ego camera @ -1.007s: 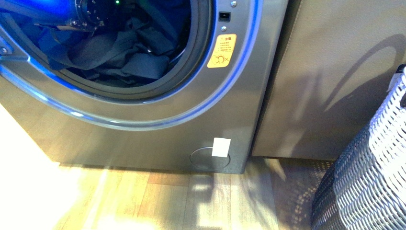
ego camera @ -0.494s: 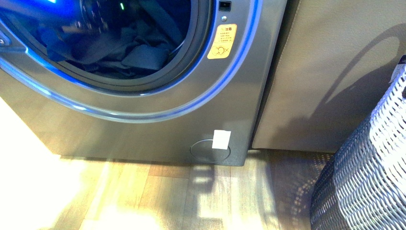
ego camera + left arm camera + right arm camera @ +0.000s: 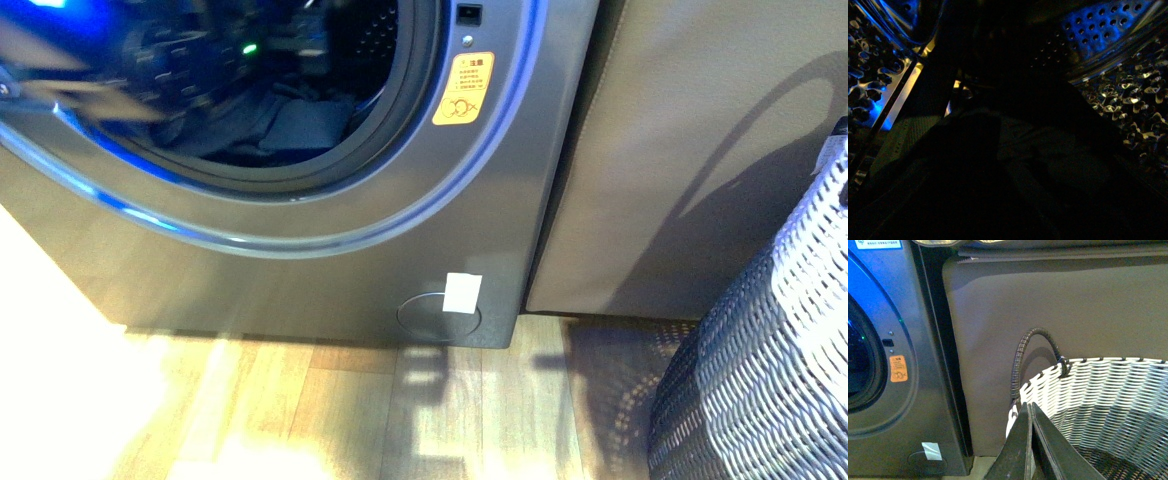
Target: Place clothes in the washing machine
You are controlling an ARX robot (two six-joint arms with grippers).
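Observation:
The silver-grey washing machine [image 3: 330,270] fills the left of the front view, its porthole open, with a yellow sticker [image 3: 463,88]. Dark navy clothes [image 3: 290,125] lie in the drum. My left arm [image 3: 170,60] shows blurred inside the porthole; its gripper is not visible there. The left wrist view is mostly dark: only perforated drum wall [image 3: 1108,30] and dim fabric [image 3: 973,145] show. My right gripper [image 3: 1030,407] is shut and empty, held above the wicker basket's rim [image 3: 1098,370]. The machine also shows in the right wrist view [image 3: 878,365].
A plain taupe cabinet [image 3: 700,150] stands right of the machine. The woven wicker basket [image 3: 770,360] stands at the right on the wooden floor [image 3: 330,410]; its dark handle [image 3: 1033,347] arches over the rim. A white tag [image 3: 462,293] hangs on the machine's lower panel.
My left arm has moved lower and across the porthole and now blurs and covers much of the clothes. The view has shifted slightly.

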